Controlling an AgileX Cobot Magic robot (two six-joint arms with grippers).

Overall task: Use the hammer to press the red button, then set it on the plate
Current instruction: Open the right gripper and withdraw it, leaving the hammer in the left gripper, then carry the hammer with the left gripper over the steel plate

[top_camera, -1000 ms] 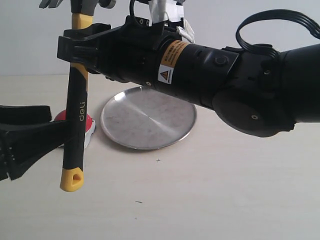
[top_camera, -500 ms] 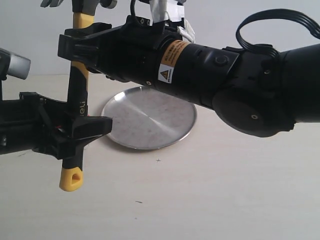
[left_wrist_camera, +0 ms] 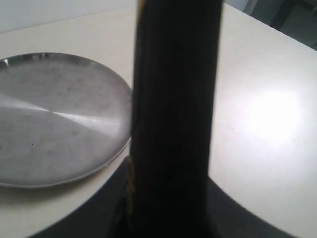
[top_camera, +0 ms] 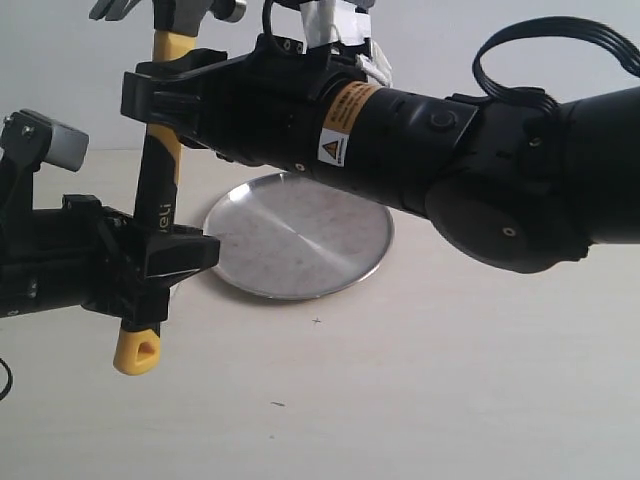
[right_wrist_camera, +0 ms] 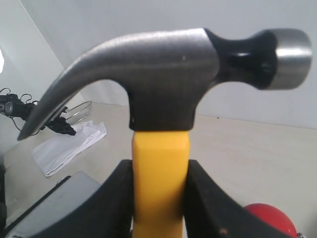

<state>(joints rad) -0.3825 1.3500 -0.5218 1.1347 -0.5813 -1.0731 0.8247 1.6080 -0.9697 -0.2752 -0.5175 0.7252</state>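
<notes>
Left gripper [top_camera: 150, 262] came in during last second. Its jaws now straddle lower black grip of hammer [top_camera: 160, 195]; closed firmly. Right gripper [right_wrist_camera: 159, 193] clenched on yellow neck. Hammer upright, airborne, left of plate [top_camera: 300, 240]. Handover judged under way; red button [right_wrist_camera: 270, 218] pressing yet to come.

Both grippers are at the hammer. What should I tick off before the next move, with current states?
1. Right gripper clamped on the hammer just under its head: ok.
2. Left gripper with its fingers around the black handle: ok.
3. Left grip closed firmly: ok.
4. Hammer upright, head up: ok.
5. Red button in sight: much of its dome, in the right wrist view; hidden in the exterior view: ok.
6. Plate bare where it shows: ok.
</notes>
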